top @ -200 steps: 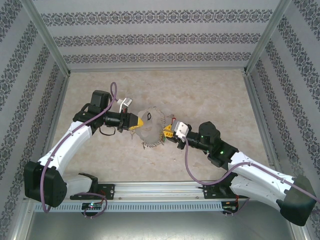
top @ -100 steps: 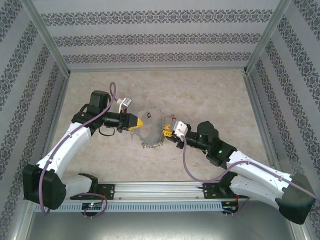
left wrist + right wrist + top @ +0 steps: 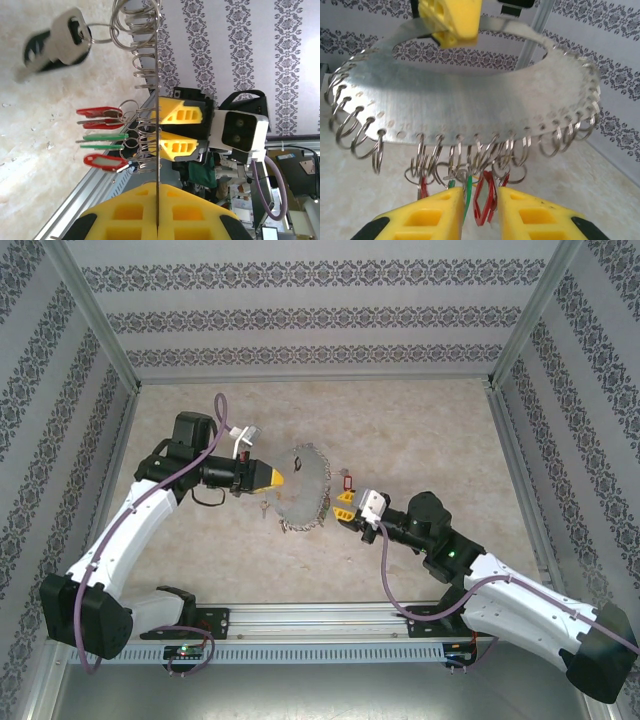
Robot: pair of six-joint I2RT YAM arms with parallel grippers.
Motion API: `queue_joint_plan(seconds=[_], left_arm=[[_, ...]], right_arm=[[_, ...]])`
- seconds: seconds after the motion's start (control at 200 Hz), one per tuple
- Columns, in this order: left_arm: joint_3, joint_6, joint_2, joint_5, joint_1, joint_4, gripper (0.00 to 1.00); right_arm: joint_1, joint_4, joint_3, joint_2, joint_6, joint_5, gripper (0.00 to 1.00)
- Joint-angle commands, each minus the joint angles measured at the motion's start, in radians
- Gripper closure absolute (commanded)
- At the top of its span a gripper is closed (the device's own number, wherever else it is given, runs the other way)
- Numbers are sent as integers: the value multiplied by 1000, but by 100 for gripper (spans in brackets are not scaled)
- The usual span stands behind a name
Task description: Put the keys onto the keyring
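The keyring [image 3: 300, 480] is a flat grey metal ring with many small split rings along its rim [image 3: 470, 95], seen edge-on in the left wrist view [image 3: 158, 75]. My left gripper [image 3: 272, 479] is shut on its left edge [image 3: 158, 222]. Keys with red [image 3: 100, 112] and green [image 3: 102, 137] tags hang from the rim's rings. My right gripper [image 3: 345, 504] is at the ring's right side, open. Red [image 3: 487, 200] and green [image 3: 468, 197] tags dangle loosely beyond its fingers [image 3: 432, 217]. A red tag [image 3: 348, 480] shows just beyond its fingertips.
A larger silver key with a black head [image 3: 62, 35] hangs from a ring farther along the rim. The beige tabletop [image 3: 400, 430] is walled by patterned panels [image 3: 320, 320]. A metal rail [image 3: 320, 620] runs along the near edge.
My right gripper has drawn back toward the near right, away from the ring, and its jaws have parted. The left arm has shifted the keyring slightly up and left.
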Motion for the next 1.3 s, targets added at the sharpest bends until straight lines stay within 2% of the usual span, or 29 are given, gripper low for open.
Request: queue_joint_plan(seconds=[0.0,0.33,0.46,0.844,0.969,1.124,1.294], left_arm=[[59,72,-8,73,10,-43,100],[89,107,-6,114,10,-88,100],[88,107,-5,123,10,-86,100],[80,97,-8,142,10,-82,100],[79,93,-10,140,10,-78,100],[77,91,-7,145,10,-72,100],[80,90,-5,148,10,-73,100]], right_arm=[[0,31,-8,0,-3,-30,75],[1,87,6,7,-56,29,80],[1,81,34,16,-76,-14,86],[10,104,62,43,-61,-74,90],[13,122,67,48,-49,-79,90],[20,125,83,54,-47,-78,84],[22,123,89,52,-45,-97,83]])
